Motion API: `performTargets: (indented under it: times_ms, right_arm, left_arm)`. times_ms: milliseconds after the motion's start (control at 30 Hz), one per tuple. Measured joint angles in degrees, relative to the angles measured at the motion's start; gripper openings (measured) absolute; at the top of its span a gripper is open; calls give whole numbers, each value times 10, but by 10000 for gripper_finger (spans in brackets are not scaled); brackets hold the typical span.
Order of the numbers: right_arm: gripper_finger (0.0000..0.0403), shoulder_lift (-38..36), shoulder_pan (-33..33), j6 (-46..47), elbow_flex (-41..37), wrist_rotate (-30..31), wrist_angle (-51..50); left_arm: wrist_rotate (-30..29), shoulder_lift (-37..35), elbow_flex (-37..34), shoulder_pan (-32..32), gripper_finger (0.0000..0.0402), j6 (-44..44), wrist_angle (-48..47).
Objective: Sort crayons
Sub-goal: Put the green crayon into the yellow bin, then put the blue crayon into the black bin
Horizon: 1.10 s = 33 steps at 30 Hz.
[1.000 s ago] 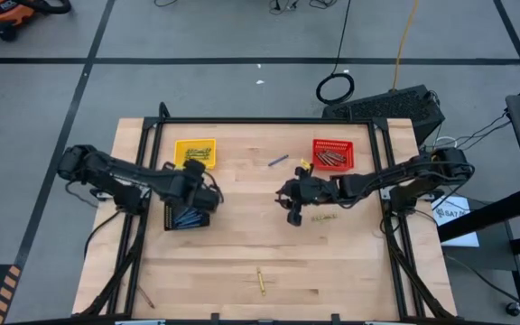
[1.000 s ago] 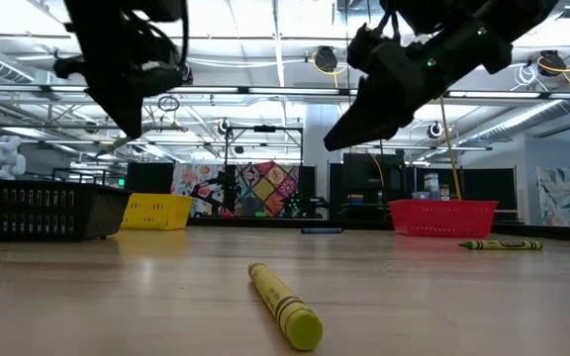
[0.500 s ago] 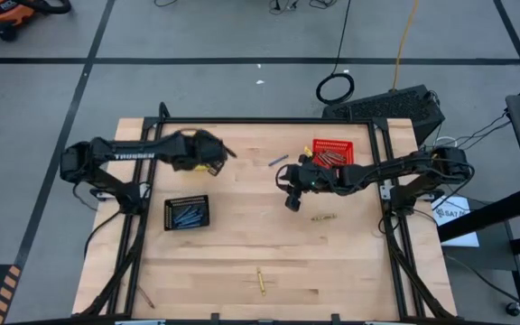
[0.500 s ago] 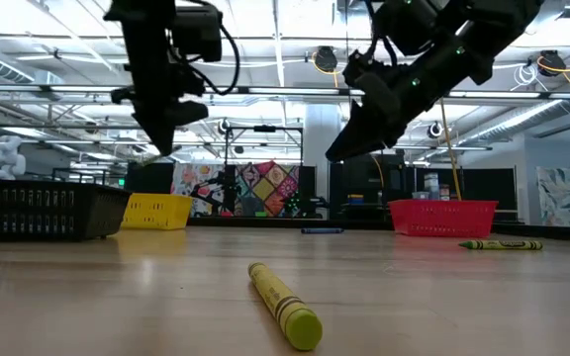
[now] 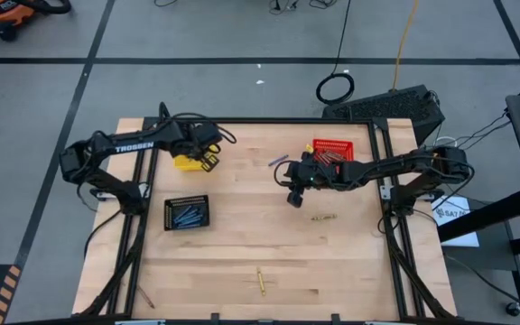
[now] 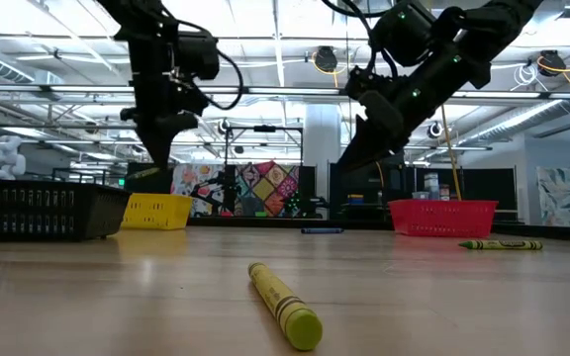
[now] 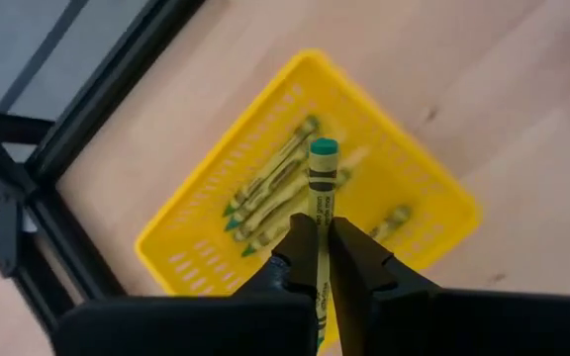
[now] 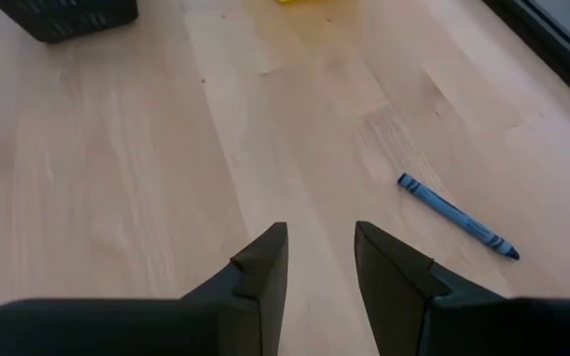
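left gripper (image 7: 320, 247) over yellow basket (image 7: 419, 193), clamped on a yellow crayon (image 7: 321, 188) with green tip; grip visible only in left wrist view, along with more crayons lying in that basket. right gripper (image 8: 320, 252) parted, holding nothing, above bare table (image 8: 117, 178) near blue crayon (image 8: 456, 216), close to red basket (image 5: 332, 153). overhead: black basket (image 5: 186, 213) holding blue crayons, loose crayon (image 5: 261, 282) near front edge, another (image 5: 324, 217) below right arm. "trossen" printed on left arm (image 5: 134, 144).
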Motion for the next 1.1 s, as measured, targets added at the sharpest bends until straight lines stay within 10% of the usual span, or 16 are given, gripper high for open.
performTargets:
  times_ms: [700, 1100]
  right_arm:
    - [107, 0, -20, -91, 0, -3, 45]
    - [107, 5, -130, -142, 57, -151, 3]
  left_arm:
    - [33, 0, -21, 38, 64, 39, -2]
    - [37, 0, -21, -18, 64, 94, 38]
